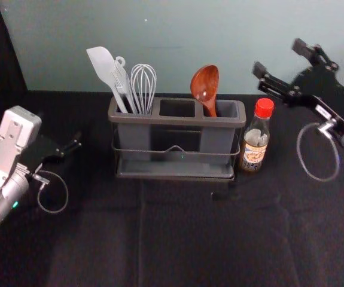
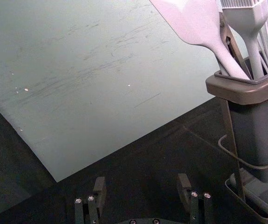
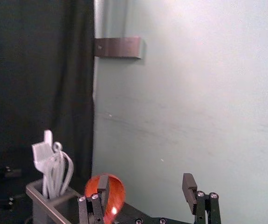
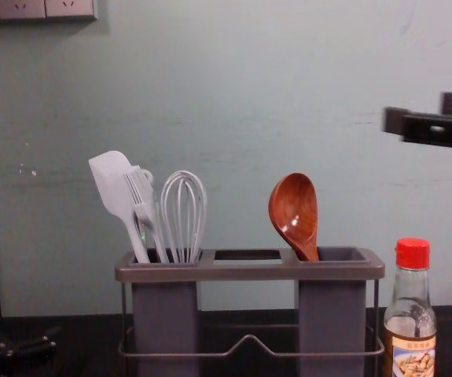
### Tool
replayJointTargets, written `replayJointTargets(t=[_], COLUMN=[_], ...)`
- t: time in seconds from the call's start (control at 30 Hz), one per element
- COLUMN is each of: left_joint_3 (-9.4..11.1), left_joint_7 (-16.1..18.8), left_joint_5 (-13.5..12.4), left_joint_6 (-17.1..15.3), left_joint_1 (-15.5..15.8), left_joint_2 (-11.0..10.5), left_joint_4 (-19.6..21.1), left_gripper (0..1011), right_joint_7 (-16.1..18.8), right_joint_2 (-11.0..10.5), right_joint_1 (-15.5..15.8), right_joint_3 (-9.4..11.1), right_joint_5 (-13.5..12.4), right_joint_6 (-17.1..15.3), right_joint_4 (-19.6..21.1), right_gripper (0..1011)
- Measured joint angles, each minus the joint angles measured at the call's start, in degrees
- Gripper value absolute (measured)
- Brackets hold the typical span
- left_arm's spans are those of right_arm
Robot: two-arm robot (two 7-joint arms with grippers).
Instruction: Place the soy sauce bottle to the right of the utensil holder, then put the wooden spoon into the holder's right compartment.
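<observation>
A: Jaws?
B: Right gripper (image 1: pixel 279 58): jaws parted, nothing grasped, raised to the right, presumably to clear the spoon (image 1: pixel 205 84). Left gripper (image 2: pixel 141 183): idle left of the holder (image 1: pixel 177 120), jaws also parted, grasping nothing.
A: Spoon?
B: In the right compartment (image 1: pixel 215 140), bowl up for easy reach, leaning left; the walls likely prop it.
A: Bottle (image 1: pixel 255 143)?
B: Upright, capped, just beside the holder's right end, dark sauce low inside. Left compartment (image 1: pixel 134 136) holds spatula (image 1: pixel 102 63), brush (image 2: pixel 245 18), whisk (image 1: pixel 143 84). Task looks complete.
</observation>
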State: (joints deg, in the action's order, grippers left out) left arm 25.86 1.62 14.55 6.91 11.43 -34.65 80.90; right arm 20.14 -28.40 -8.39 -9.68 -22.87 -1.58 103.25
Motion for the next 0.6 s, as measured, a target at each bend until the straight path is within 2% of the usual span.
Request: replayJointTargets(t=[0.1,0.13,0.23,0.33,0.6], left_joint_3=[0.0,0.0,0.0,0.0,0.0], left_joint_7=[0.0,0.0,0.0,0.0,0.0], left_joint_5=[0.0,0.0,0.0,0.0,0.0], left_joint_6=[0.0,0.0,0.0,0.0,0.0], left_joint_1=[0.0,0.0,0.0,0.0,0.0], left_joint_2=[0.0,0.0,0.0,0.0,0.0], left_joint_4=[0.0,0.0,0.0,0.0,0.0], left_gripper=[1005,1005,1005,1005,1005], right_joint_7=[-1.01,-1.01,-2.25,-2.95,-5.16], right_joint_2=[-0.4,-0.4,-0.43,-0.17,1.49], right_joint_1=[2.81,2.81,5.21,6.72,9.05], right_joint_3=[2.36,2.36,4.43,5.68,7.34], right_joint_5=[-0.6,-0.6,-0.53,-0.29,2.4], right_joint_6=[0.95,0.95,1.92,2.45,4.49], right_joint_4=[0.19,0.19,-0.04,-0.87,-4.05], right_gripper=[1002,1002,1003,1002,1002])
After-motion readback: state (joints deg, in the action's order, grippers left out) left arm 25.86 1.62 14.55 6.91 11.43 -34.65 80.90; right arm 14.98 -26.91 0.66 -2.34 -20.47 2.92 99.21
